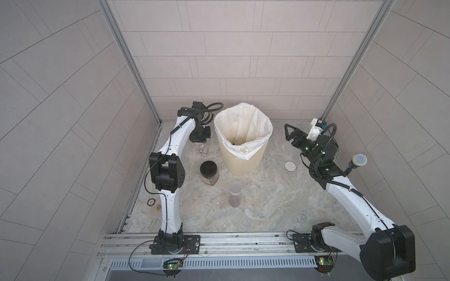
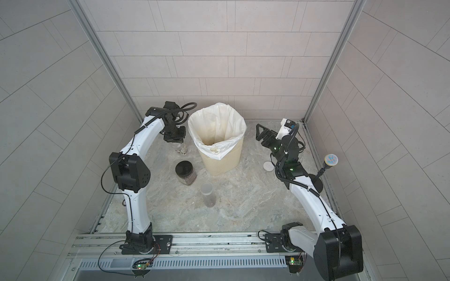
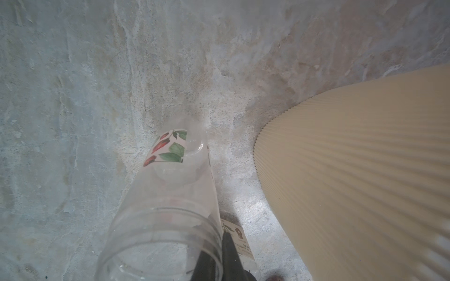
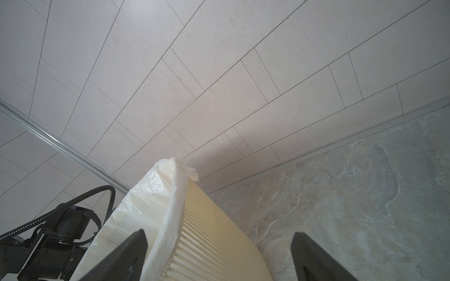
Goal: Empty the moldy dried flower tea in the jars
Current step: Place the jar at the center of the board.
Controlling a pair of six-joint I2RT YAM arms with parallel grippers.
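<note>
Clear labelled jar, seemingly empty, rim pinched in my left jaws beside the bin after tipping; right jaws apart, free; tea sits in black-lidded jar and slim jar on table.

left pincer — atop labelled jar | right pincer — spread, near bin

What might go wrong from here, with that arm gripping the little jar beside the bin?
1. The left gripper pinches the labelled jar by its rim wall alone; it might slip or tip.
2. The bin stands close beside that jar, so a swing might bump it.
3. The black-lidded jar and slim cylinder, tea inside, stand near the left arm; the cylinder looks easy to topple.
</note>
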